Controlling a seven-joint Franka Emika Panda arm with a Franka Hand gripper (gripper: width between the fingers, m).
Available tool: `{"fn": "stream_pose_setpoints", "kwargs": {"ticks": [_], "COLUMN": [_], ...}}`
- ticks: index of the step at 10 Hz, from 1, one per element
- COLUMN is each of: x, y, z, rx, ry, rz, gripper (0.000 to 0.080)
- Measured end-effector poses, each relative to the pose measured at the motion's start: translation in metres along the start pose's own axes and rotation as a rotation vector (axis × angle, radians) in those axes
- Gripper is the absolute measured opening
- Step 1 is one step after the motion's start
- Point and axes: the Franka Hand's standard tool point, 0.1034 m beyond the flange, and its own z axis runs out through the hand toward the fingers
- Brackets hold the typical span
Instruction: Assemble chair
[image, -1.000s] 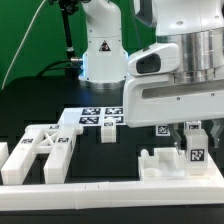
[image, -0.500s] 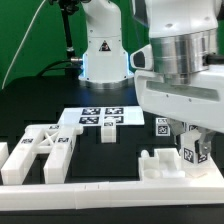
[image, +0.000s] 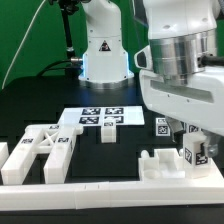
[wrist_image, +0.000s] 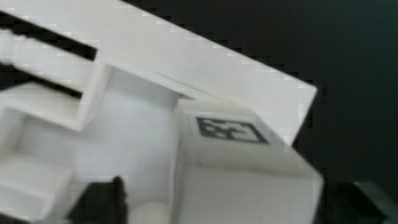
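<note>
White chair parts: matte, blocky plastic with square black-and-white tags.
Gripper (image: 195, 145): fingers are opening around tagged piece (image: 196, 156).
Tagged piece: at base piece (image: 160, 166), desk's camera-side edge, exterior view's right; contact unclear.
Cross-braced frame (image: 40, 150): same edge, opposite corner.
Seating: lower straight and square; rigid plastic likely binds if tilted.

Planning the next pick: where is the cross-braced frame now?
The cross-braced frame lies at the exterior view's lower left, just behind the border rail and left of the marker board.
</note>
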Motion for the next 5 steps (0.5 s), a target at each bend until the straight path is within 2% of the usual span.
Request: {"fn": "stream_pose_setpoints", "kwargs": {"ticks": [1, 2, 3, 5], "x": [-0.0001, 0.0036, 0.0003, 0.0009], "y": [0.0, 0.0053, 0.0069, 0.0067], "z": [0.0, 0.0005, 0.0014, 0.0014], "rx": [0.0, -0.014, -0.025, -0.021], "ry": [-0.001, -0.024, -0.036, -0.037], "rz": [-0.245, -0.466, -0.525, -0.684], "gripper": [0.0586, 0.0638, 0.0646, 0.0646]}}
